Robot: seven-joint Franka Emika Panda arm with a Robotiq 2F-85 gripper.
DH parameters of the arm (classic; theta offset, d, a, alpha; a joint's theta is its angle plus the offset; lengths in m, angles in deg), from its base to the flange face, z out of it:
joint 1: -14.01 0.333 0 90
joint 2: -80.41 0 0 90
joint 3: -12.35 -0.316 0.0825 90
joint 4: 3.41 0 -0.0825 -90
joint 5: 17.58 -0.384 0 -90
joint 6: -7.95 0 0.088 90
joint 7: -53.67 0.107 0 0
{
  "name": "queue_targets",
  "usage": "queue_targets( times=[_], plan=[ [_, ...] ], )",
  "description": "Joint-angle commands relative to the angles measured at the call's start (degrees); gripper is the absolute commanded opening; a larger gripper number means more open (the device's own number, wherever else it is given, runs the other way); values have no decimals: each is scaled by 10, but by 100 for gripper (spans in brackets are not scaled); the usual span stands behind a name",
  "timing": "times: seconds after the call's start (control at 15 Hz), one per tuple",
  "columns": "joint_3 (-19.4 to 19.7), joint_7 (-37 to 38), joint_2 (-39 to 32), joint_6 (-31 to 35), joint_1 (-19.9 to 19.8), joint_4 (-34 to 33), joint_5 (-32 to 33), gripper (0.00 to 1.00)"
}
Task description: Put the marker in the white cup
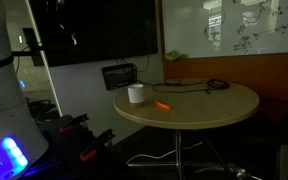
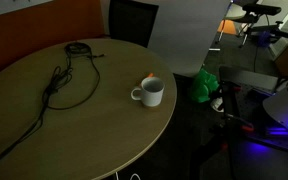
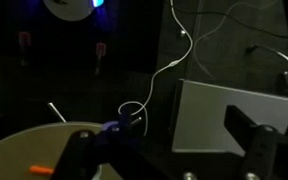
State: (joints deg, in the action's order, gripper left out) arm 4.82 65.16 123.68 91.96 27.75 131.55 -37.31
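Note:
The white cup (image 1: pixel 136 94) stands upright on the round wooden table (image 1: pixel 214 112), near its edge; it also shows in an exterior view (image 2: pixel 151 92), handle to the left. The orange-red marker (image 1: pixel 163 105) lies flat on the table a little beside the cup, apart from it. In the wrist view the marker (image 3: pixel 41 170) shows at the bottom left on the table's edge (image 3: pixel 19 150). My gripper (image 3: pixel 169 160) is open and empty, its two dark fingers wide apart, off the table over dark floor. The cup is mostly hidden behind the left finger in the wrist view.
A thin black looped cable (image 2: pixel 69 75) lies across the table, also seen in an exterior view (image 1: pixel 199 85). A dark chair (image 1: pixel 119 75) stands behind the table. A pale grey panel (image 3: pixel 219 115) and a white cord (image 3: pixel 174 60) lie ahead of the gripper.

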Motion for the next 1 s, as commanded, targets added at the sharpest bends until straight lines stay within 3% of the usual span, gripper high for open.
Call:
queue_targets(
  times=[0.0,0.47,0.67,0.93],
  plan=[
    [-18,-14,2,-7,-28,-3,-10,100],
    [-18,-14,2,-7,-28,-3,-10,100],
    [-30,-13,-2,37,-44,8,5,100],
    [-34,21,-27,149,-96,34,28,100]
  ],
)
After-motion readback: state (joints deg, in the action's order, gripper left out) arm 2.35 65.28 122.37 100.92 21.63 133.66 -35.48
